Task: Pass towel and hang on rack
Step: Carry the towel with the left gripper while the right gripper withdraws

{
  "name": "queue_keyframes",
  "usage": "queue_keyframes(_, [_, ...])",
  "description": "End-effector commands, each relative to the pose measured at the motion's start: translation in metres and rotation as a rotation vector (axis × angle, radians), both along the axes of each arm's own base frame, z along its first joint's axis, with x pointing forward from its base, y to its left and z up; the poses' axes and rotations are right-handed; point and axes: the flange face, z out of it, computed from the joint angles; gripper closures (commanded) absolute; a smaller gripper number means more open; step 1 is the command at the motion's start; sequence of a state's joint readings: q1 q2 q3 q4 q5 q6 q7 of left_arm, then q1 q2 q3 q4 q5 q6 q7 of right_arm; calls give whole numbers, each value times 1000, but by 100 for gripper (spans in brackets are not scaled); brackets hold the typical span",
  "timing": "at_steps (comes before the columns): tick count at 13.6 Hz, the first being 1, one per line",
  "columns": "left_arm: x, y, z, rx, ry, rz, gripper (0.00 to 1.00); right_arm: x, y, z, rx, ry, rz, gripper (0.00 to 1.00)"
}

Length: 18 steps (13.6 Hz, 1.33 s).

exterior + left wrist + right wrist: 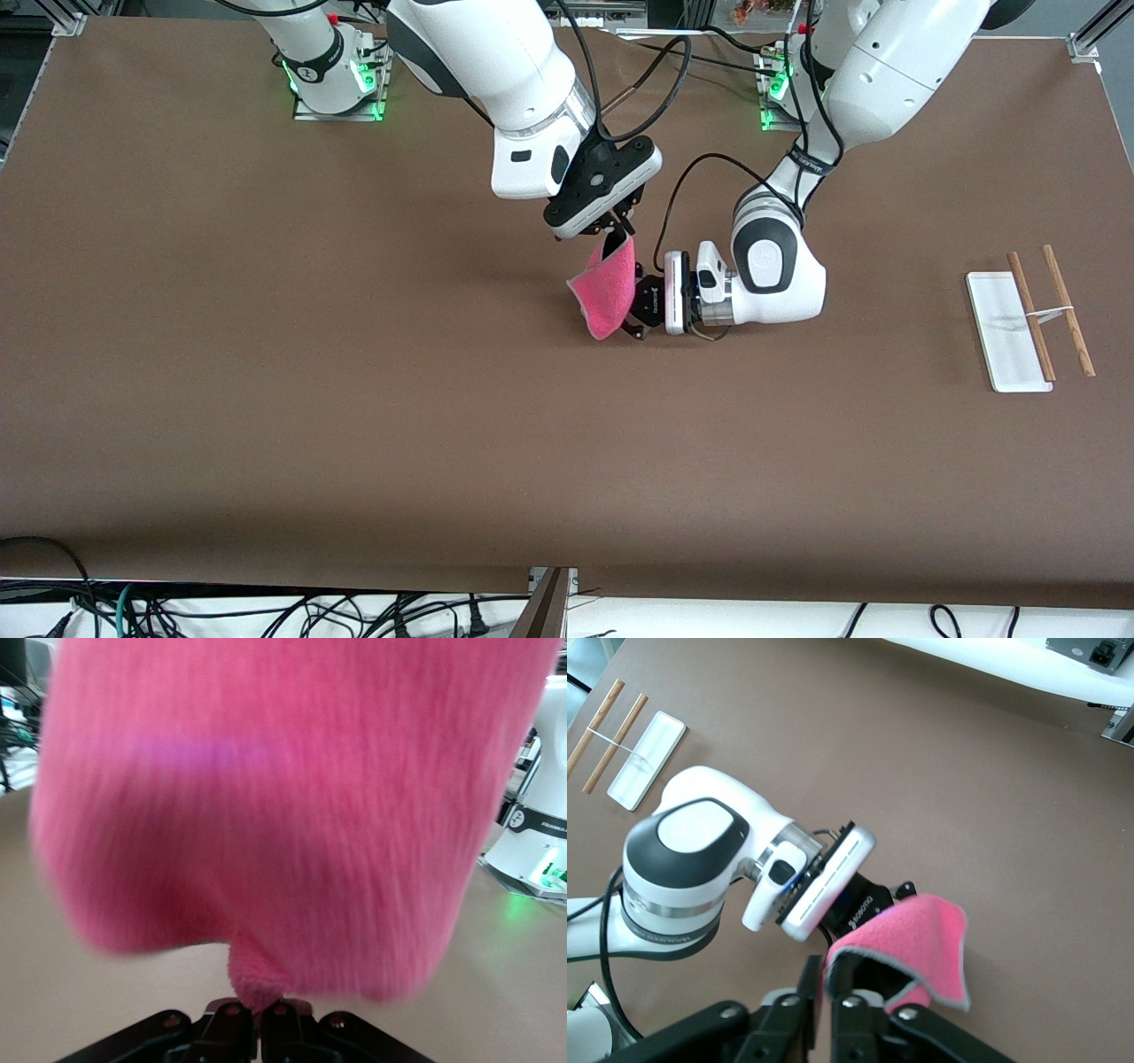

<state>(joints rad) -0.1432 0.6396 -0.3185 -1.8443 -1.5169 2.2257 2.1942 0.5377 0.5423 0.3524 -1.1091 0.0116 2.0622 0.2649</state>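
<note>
The pink-red towel (607,292) hangs in the air over the middle of the table, held by both grippers. My right gripper (616,232) comes down from above and is shut on the towel's grey-trimmed top edge (868,952), with its fingertips (827,979) pinching it. My left gripper (631,312) lies level, well above the table, and is shut on a fold at the towel's lower part (260,1005). The towel (283,815) fills most of the left wrist view. The rack (1050,310) stands at the left arm's end of the table, its two wooden rods over a white base (1001,341).
The brown table (354,399) stretches wide around the arms. The rack (607,722) and its base (647,757) also show in the right wrist view. The left arm's white wrist (691,859) sits close beside the towel. Cables hang below the table's near edge.
</note>
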Motion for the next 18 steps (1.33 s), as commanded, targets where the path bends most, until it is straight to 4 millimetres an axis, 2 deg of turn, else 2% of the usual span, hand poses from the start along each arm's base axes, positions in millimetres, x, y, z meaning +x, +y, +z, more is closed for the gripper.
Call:
queue_keyframes(1, [19, 24, 29, 31, -42, 10, 100, -1, -5, 11, 5, -13, 1, 0])
queue_keyframes(4, [35, 51, 78, 154, -30, -27, 100, 3, -9, 12, 3, -10, -7, 0])
queue_keyframes(7, [63, 81, 127, 309, 20, -114, 100, 9, -16, 10, -9, -15, -20, 0])
queue_keyframes(11, [84, 104, 186, 486, 87, -182, 100, 39, -49, 4, -55, -26, -83, 0])
queue_keyframes(13, [93, 123, 209, 576, 113, -209, 100, 51, -78, 4, -117, 15, -118, 0])
queue_keyframes(14, [95, 137, 215, 629, 114, -223, 100, 57, -91, 2, -139, 39, -134, 0])
queue_keyframes(16, [99, 177, 226, 713, 137, -234, 100, 65, -127, 31, -140, 27, -186, 0])
queue_keyframes(18, [101, 212, 236, 835, 145, -252, 100, 85, -179, 31, -192, 79, -254, 0])
